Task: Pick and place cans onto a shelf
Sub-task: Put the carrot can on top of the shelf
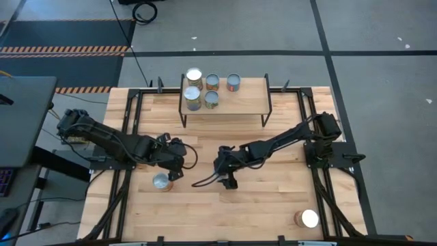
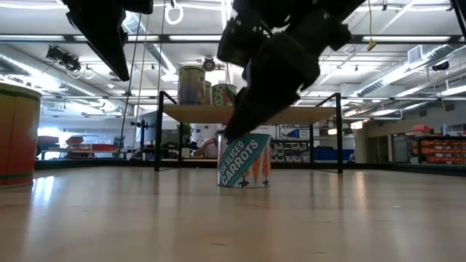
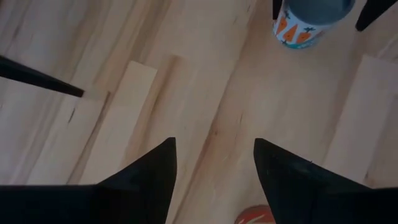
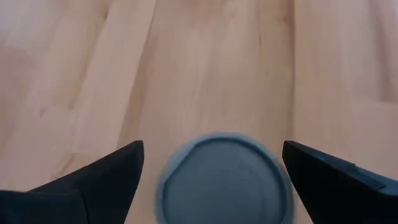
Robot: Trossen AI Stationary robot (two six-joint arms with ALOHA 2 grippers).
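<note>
A teal-and-orange sliced-carrots can (image 2: 245, 161) stands upright on the table, its grey top (image 4: 224, 177) filling the right wrist view. My right gripper (image 4: 212, 152) is open just above it, one finger on each side, and hides it in the high view (image 1: 227, 174). My left gripper (image 3: 214, 149) is open and empty over bare table (image 1: 173, 164), next to a silver-topped can (image 1: 161, 181). The shelf (image 1: 239, 102) stands at the far side with several cans (image 1: 202, 89) on its left half.
Another can (image 1: 308, 219) stands near the table's near right corner. A large can (image 2: 14, 135) shows at the low view's left edge. The shelf's right end is bare board (image 1: 249, 96). The shelf's black legs (image 1: 266, 113) stand on the table.
</note>
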